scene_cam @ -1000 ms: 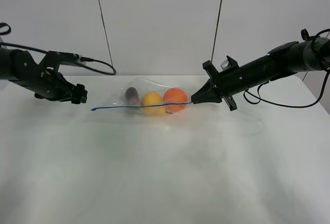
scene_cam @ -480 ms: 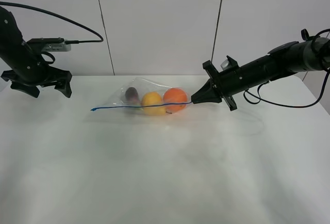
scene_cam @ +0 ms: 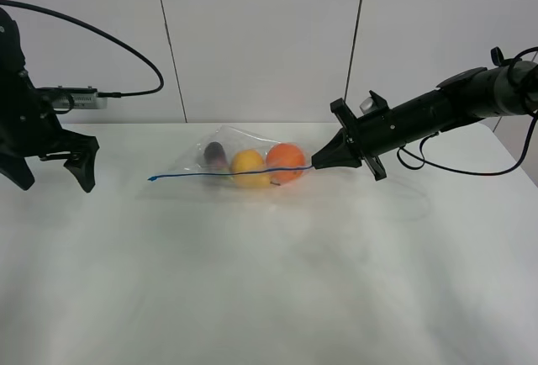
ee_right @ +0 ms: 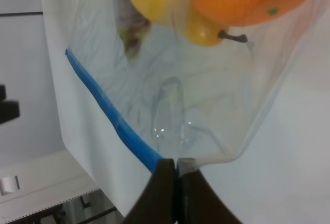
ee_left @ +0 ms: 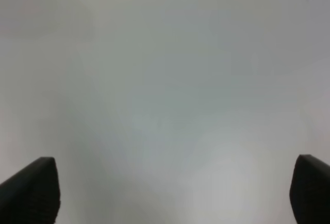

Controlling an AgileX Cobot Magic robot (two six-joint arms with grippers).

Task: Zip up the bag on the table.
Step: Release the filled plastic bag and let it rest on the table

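Pinched shut on the right end of the blue zipper strip [scene_cam: 231, 174], the right gripper [scene_cam: 319, 164] holds one corner of the bag [scene_cam: 244, 163] just right of centre in the overhead frame, its dark arm slanting in from the upper right. Seen by the right wrist camera, the two fingertips [ee_right: 166, 182] meet with no gap at the bottom centre of the picture, the blue strip [ee_right: 111, 113] running from them toward the upper left.

At the far left edge of the overhead frame the left gripper [scene_cam: 49, 170] hangs with its jaws spread wide, pointing down over the table [scene_cam: 269, 281], well apart from the bag and holding nothing. Its own wrist camera shows only the two dark fingertips [ee_left: 31, 193] in the lower corners and blank white surface between them.

Resting on the white table in the upper middle of the overhead frame, the clear bag shows a purple item [scene_cam: 215, 154] at left, a yellow fruit [scene_cam: 249, 164] in the middle and an orange one [scene_cam: 286, 158] at right. Its zipper strip lies along the near edge, reaching left to a free end [scene_cam: 152, 178].
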